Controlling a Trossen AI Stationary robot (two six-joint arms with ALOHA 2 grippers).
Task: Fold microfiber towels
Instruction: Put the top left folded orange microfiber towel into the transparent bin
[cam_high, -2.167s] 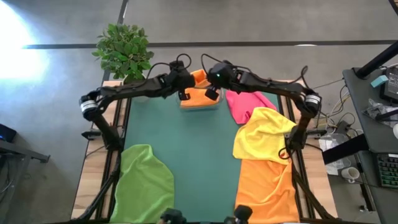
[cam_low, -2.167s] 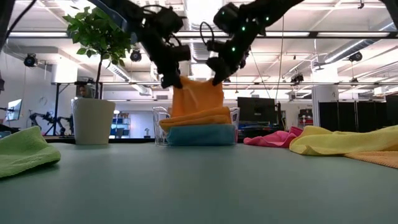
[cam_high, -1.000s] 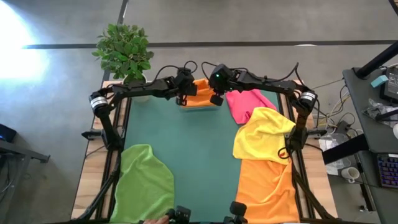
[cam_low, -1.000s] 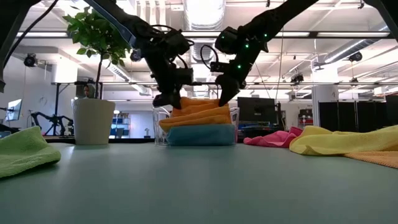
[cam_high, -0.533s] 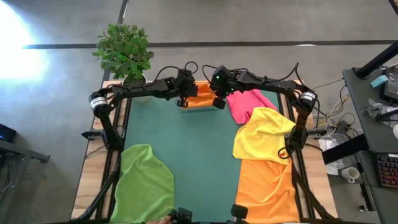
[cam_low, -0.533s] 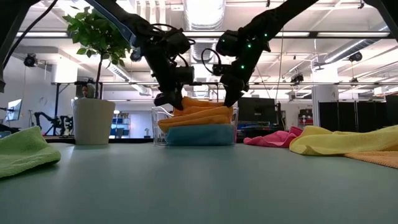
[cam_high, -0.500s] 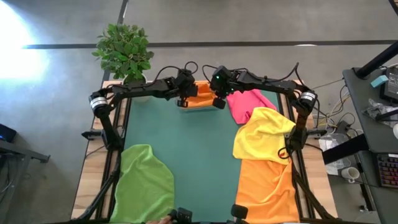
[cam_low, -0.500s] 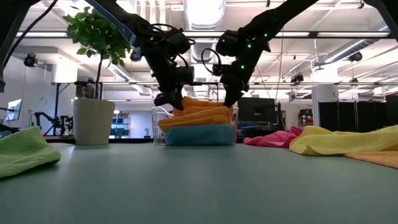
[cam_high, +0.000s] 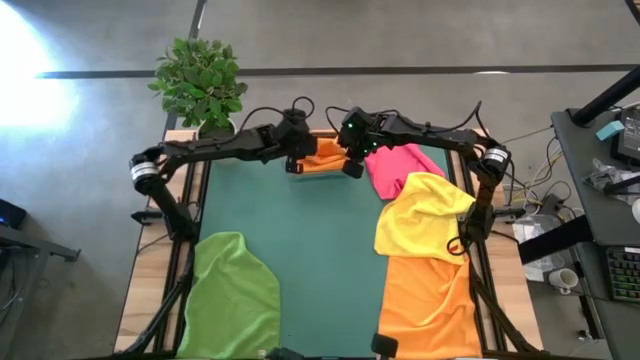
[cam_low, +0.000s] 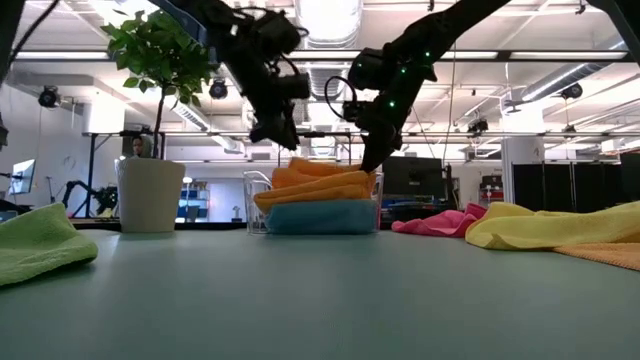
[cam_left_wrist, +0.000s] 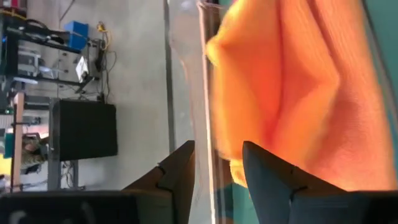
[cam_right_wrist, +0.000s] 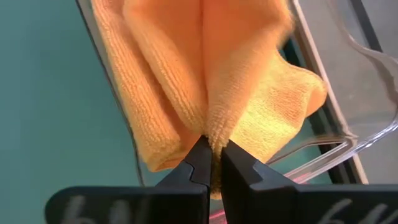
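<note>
A clear tray (cam_low: 255, 200) at the table's far middle holds a stack of folded towels: a light blue one (cam_low: 320, 218) at the bottom and orange ones above it. The top orange towel (cam_high: 322, 155) lies bunched on the stack. My left gripper (cam_left_wrist: 217, 168) is open and hangs above the stack's left end (cam_low: 275, 135), with nothing between its fingers. My right gripper (cam_right_wrist: 212, 165) is shut on the top orange towel at the stack's right end (cam_low: 370, 160). My right gripper pinches a raised fold of the top orange towel (cam_right_wrist: 214, 137) between its two fingers. The fingers slant down from the table's right side. The towel rests slack on the stack in the tray, bunched toward the fingers.
A pink towel (cam_high: 395, 165) lies right of the tray. A yellow towel (cam_high: 425, 215) lies over a spread orange one (cam_high: 430, 295) along the right side. At the near left is a green towel (cam_high: 235, 290). A potted plant (cam_high: 200, 80) stands at the far left corner.
My left gripper has come off the top orange towel's left end and risen above the stack. The towel stays on the stack, with my right gripper still shut on its right end.
</note>
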